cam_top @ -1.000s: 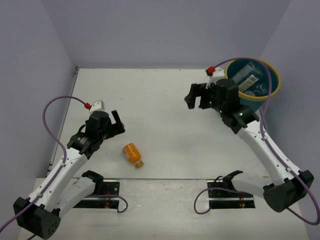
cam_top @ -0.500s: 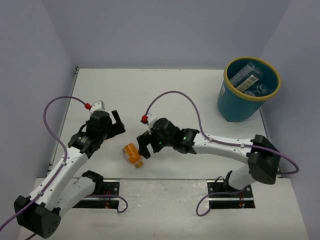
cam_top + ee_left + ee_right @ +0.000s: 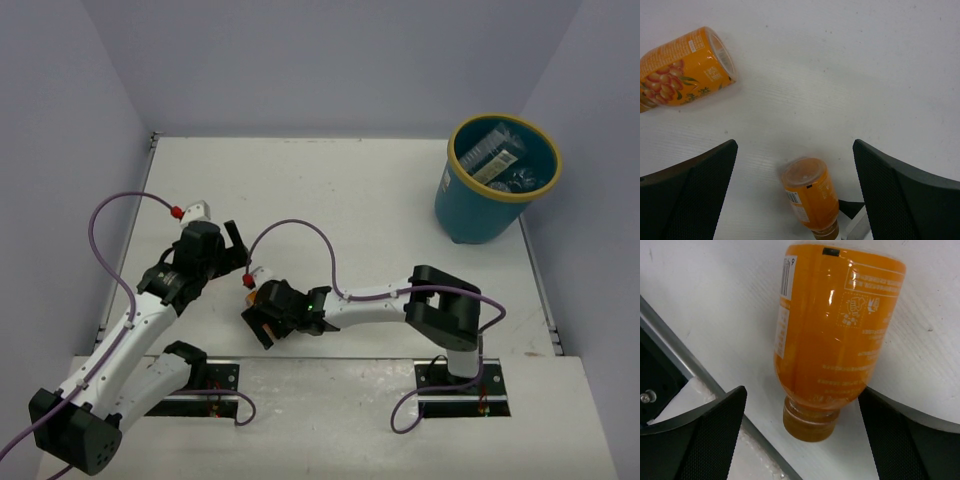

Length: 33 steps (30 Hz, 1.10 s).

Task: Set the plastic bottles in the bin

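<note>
Orange bottle (image 3: 832, 335) lies between the wide-open jaws of the right end effector (image 3: 802, 400)

Top camera looks down on the whole white table (image 3: 340, 190); both wrist cameras, close up, share one orange plastic bottle (image 3: 830, 330).

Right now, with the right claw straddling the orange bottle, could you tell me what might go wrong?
The orange bottle lies on its side inside the open right claw. An off-centre squeeze could roll it toward the edge strip by its cap. The left claw hovers open close by, so the lift might clip it.
</note>
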{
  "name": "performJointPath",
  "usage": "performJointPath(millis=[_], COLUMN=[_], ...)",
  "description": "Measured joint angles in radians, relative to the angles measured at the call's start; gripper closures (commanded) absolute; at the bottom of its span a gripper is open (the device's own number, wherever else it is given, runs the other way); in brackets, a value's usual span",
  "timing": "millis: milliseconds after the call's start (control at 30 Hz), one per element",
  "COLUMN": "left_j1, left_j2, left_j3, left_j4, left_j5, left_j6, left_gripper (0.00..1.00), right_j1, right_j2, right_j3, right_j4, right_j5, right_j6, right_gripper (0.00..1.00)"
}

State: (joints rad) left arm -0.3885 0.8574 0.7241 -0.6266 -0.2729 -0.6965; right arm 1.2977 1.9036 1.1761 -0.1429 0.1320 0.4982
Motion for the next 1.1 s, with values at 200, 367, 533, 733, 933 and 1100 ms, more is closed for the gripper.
performJointPath(millis=[200,367,533,733,933,1100], left_j1=[0.0,0.0,0.0,0.0,0.0,0.0], left_j2=[0.001,0.001,0.007,0.015,0.021,0.04], left_j3=[-0.001,-0.002,-0.002,-0.002,0.004,0.058], left_j4=[0.0,0.0,0.0,0.0,0.0,0.002], left_j5=[0.0,0.0,0.0,0.0,0.0,-0.001], left_j6=[-0.001,-0.002,-0.003,-0.003,-0.003,0.0], left_gripper=[0.0,0.0,0.0,0.0,0.0,0.0], right_j1=[0.011,0.009,0.004,-0.142,-0.52,-0.8], right_j2=[0.023,0.012,-0.07,-0.315,-0.64,-0.831], right_j3=[0.008,-0.008,-0.067,-0.164,-0.226,-0.194], right_j4=[-0.003,-0.003,-0.004,0.005,-0.009,-0.016], right_j5=[0.079,0.121,0.156,0.151,0.176,0.165], right_j6=[0.05,0.073,0.076,0.064,-0.018,-0.091], right_gripper=[0.68,0.8,0.82,0.83,0.81,0.8])
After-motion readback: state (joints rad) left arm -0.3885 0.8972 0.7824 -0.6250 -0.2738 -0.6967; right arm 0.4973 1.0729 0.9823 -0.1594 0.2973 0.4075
